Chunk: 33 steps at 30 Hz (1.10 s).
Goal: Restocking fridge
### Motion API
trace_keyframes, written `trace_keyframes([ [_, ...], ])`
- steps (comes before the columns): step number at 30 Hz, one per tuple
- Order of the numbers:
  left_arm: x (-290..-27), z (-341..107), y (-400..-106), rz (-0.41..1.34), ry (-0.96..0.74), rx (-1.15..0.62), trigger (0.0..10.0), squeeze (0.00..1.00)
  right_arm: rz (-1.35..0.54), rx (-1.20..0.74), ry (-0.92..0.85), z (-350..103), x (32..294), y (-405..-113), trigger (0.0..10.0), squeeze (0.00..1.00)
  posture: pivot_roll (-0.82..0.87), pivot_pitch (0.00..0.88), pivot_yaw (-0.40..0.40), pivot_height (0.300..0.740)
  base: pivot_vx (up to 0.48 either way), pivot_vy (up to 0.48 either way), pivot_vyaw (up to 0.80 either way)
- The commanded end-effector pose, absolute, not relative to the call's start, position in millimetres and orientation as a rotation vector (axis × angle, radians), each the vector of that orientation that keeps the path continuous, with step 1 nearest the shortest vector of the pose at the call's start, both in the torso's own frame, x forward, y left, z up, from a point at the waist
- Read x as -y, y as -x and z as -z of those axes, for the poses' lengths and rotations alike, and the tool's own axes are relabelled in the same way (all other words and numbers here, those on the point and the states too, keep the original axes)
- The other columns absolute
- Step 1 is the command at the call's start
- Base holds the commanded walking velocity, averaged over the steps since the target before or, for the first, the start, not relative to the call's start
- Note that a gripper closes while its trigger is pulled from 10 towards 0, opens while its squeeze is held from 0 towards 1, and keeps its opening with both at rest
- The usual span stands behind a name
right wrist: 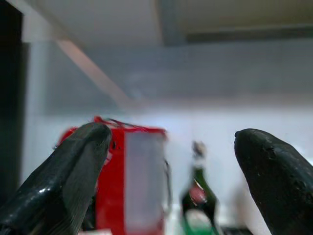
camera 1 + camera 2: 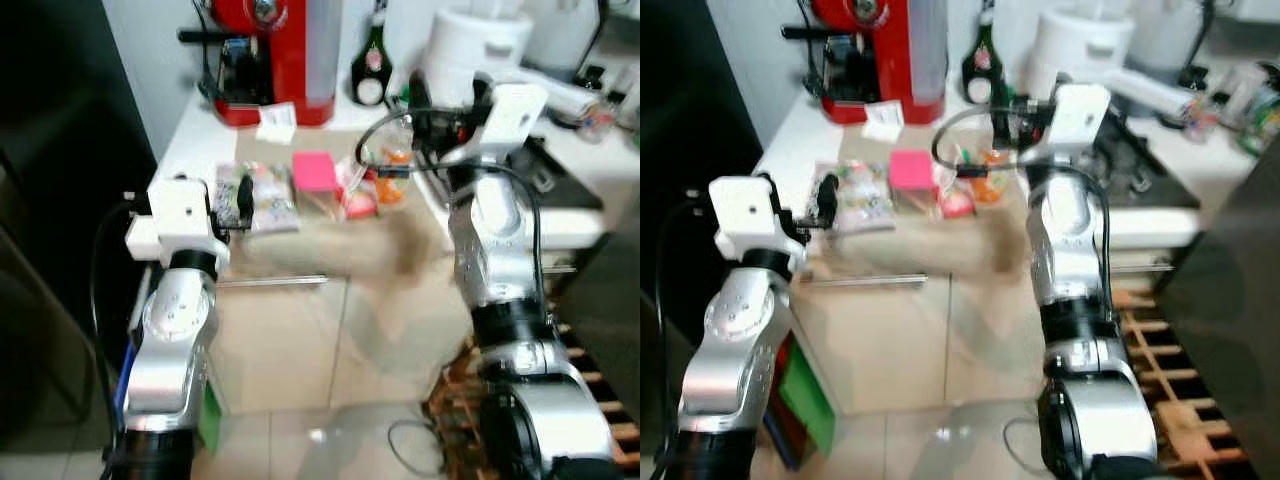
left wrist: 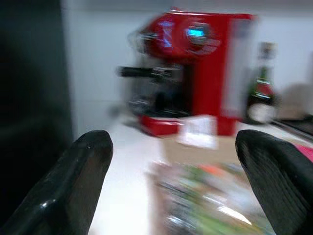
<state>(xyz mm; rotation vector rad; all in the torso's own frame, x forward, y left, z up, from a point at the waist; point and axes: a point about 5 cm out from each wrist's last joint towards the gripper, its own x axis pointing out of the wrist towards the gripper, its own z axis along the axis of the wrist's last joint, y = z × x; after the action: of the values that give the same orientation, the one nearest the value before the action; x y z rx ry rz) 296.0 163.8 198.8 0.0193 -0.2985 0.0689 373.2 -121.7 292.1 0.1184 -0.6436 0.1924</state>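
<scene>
White counter (image 2: 195,130) stands before the robot, with a brown paper sheet (image 2: 330,245) lying on it and hanging a little over the front edge. On the paper lie the groceries: a clear bag (image 2: 265,195) with green and mixed colours inside, a pink box (image 2: 314,171) just beside it, and next to that a red packet (image 2: 358,203) and a clear bottle with an orange label (image 2: 390,172). The pictures are blurred, so I cannot tell what food it is.

At the back of the counter stands a red coffee machine (image 2: 275,55), with a small white card (image 2: 277,121) leaning in front of its base. A dark green bottle (image 2: 372,65) stands to its right, and a white appliance (image 2: 472,45) is further right. A black surface (image 2: 60,200), maybe the fridge, is on the left side of the counter.

The left gripper (image 3: 171,186) is raised at the left end of the counter, just before the mixed bag; its fingers (image 3: 73,186) are wide apart and hold nothing. The right gripper (image 1: 171,186) is raised higher over the counter, above the orange-labelled bottle, and points toward the coffee machine and the green bottle; its fingers (image 1: 63,181) are also wide apart and empty.
</scene>
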Motion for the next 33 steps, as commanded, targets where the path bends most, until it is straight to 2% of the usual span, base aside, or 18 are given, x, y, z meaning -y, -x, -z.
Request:
trace_keyframes([
  [1,-157,-212,-295,-0.047,-0.021,0.364,10.0,0.00,-0.141,0.649,-0.133,-302,136,-376,10.0,0.00,-0.03,0.000,-0.002,0.740,0.000,0.000,0.00],
  [6,-153,-214,-296,-0.024,-0.022,0.368,10.0,0.00,-0.138,0.617,-0.138,-311,138,-381,10.0,0.00,-0.03,0.000,0.002,0.740,0.000,0.000,0.00],
  [10,-159,-211,-297,-0.046,0.011,0.349,10.0,0.00,-0.109,0.521,-0.170,-314,146,-391,10.0,0.00,-0.03,0.000,-0.001,0.740,0.000,0.000,0.00],
  [18,-160,-211,-297,-0.053,0.014,0.351,10.0,0.00,-0.064,0.508,-0.165,-326,161,-390,10.0,0.00,-0.04,0.000,-0.007,0.740,0.000,0.000,0.00],
  [29,-158,-207,-301,-0.042,0.005,0.324,10.0,0.00,-0.059,0.258,-0.194,-287,166,-409,10.0,0.00,-0.03,0.000,-0.009,0.740,0.000,0.000,0.00],
  [32,-159,-206,-299,-0.046,-0.006,0.326,10.0,0.00,-0.086,0.300,-0.192,-292,163,-405,10.0,0.00,-0.02,0.000,-0.023,0.740,0.000,0.000,0.00],
  [33,-160,-207,-295,-0.047,-0.012,0.332,10.0,0.00,-0.092,0.380,-0.166,-298,163,-396,10.0,0.00,-0.01,0.000,-0.034,0.740,0.000,0.000,0.00],
])
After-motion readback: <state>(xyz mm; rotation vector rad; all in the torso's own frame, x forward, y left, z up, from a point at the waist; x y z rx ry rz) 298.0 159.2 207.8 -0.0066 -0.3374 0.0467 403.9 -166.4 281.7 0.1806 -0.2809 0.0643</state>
